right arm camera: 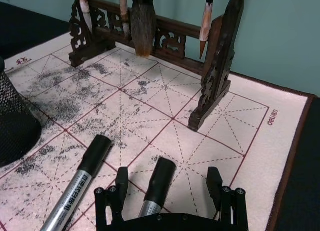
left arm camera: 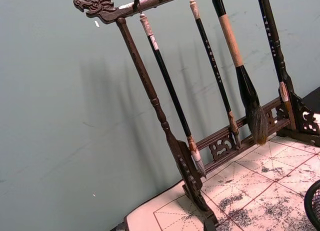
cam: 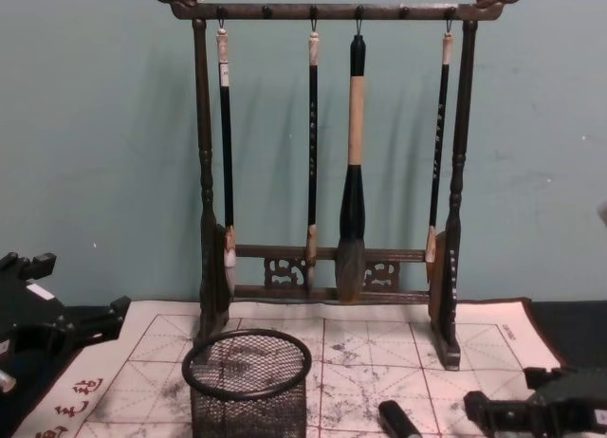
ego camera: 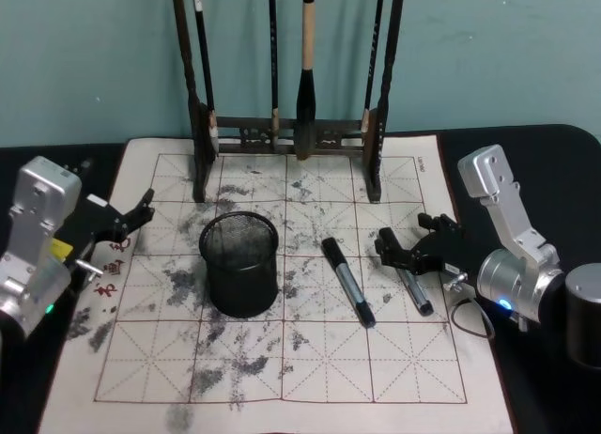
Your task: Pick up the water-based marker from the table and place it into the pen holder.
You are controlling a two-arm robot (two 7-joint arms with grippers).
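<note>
Black wire mesh forms the pen holder [ego camera: 239, 286], which stands upright on the ink-stained grid mat [ego camera: 310, 378], a little left of the mat's centre and in front of the brush rack [ego camera: 291, 131], nearer its left post; the rack stands along the mat's rear edge. Water-based marker [ego camera: 416, 293]: lying flat on the mat's right half, near the right edge, black cap toward the rack. Right claw [right arm camera: 168, 178]: low over the capped end of this marker, its two fingers [right arm camera: 121, 183] spread wide, one on each side of the barrel and clear of it; whether the fingertips touch the mat cannot be judged from these angles. Second marker [ego camera: 349, 284]: similar grey barrel and black cap, lying flat between the pen holder and the water-based marker, roughly parallel to the latter and apart from both. Left claw [ego camera: 131, 216]: held over the mat's left edge, turned toward the rack, well apart from the pen holder; whether it is spread or pressed together cannot be told. Black surface [ego camera: 563, 152]: visible beyond the mat on both sides. Brushes [cam: 353, 173]: four, hanging from the rack's top bar, the thickest second from the right.
</note>
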